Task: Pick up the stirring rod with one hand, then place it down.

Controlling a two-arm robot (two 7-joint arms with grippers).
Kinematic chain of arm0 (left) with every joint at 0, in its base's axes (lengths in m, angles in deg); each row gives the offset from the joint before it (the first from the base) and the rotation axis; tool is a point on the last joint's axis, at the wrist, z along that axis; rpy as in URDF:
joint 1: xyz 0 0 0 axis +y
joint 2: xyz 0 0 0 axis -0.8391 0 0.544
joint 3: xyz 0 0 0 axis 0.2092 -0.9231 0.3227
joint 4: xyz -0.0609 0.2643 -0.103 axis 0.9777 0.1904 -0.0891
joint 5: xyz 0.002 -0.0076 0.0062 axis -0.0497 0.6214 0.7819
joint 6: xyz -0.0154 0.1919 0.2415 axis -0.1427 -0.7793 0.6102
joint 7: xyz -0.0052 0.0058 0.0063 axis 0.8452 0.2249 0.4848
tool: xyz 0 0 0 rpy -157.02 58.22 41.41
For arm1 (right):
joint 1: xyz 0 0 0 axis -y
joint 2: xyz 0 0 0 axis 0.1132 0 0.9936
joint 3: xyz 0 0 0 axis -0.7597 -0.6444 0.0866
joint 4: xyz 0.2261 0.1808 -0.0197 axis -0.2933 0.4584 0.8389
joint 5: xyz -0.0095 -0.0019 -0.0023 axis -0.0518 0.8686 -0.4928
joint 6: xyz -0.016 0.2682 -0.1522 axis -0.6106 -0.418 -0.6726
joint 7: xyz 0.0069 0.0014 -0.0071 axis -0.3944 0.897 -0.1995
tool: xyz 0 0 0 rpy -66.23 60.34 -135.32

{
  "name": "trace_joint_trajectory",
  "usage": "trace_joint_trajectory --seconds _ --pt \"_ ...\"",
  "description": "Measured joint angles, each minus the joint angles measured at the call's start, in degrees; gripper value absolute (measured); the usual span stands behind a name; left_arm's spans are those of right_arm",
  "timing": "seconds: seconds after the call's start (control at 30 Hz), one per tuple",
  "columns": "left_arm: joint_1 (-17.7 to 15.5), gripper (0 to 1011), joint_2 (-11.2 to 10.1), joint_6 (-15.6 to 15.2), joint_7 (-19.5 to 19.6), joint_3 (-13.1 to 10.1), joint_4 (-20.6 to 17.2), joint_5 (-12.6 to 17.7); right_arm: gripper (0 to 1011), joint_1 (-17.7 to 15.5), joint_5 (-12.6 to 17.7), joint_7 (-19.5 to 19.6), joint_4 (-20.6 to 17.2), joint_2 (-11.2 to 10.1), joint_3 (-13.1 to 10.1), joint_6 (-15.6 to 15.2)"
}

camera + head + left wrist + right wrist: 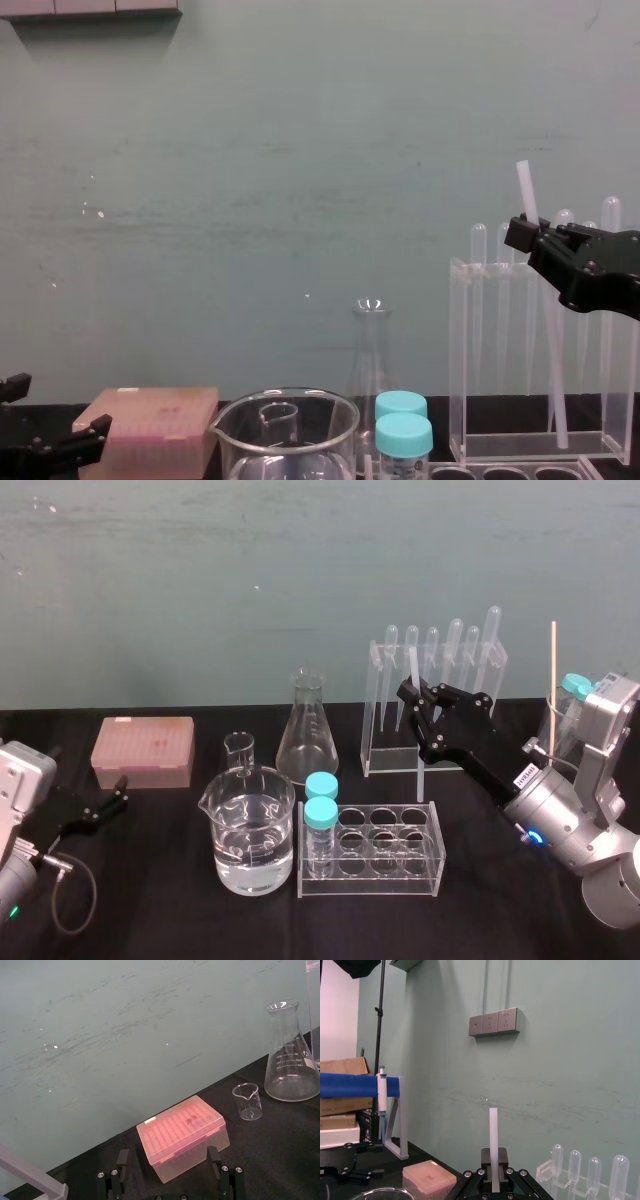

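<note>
Stirring rod (493, 1130), long, thin, translucent-white: we judge pick-up done, as the black right end effector (412, 693) grips it; placement remains. Left end effector (103, 805) sits open at the left edge of the black surface (160, 910).

Translucent-white rod (413, 667), held nearly upright.
Long, thin, straight, flat-cut at top; tilted slightly, clamped below its upper end in right gripper (411, 692), lower end down by clear rack (385, 762).

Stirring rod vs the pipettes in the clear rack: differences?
Grip: the stirring rod is clamped in the right pincer; the pipettes sit untouched in the clear rack. Pose: the rod leans; the pipettes stand upright. Shape: the rod is even-width with a flat-cut top; the pipettes have rounded tops. Both are slender and translucent. The left pincer rests by the pink box.
</note>
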Motion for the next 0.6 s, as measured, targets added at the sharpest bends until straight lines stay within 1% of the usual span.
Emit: trace_joint_trajectory --seconds 0.6 --pt "0.0 1000 0.0 0.0 0.0 0.0 0.0 0.0 70 0.0 0.0 0.0 0.0 0.0 0.0 0.0"
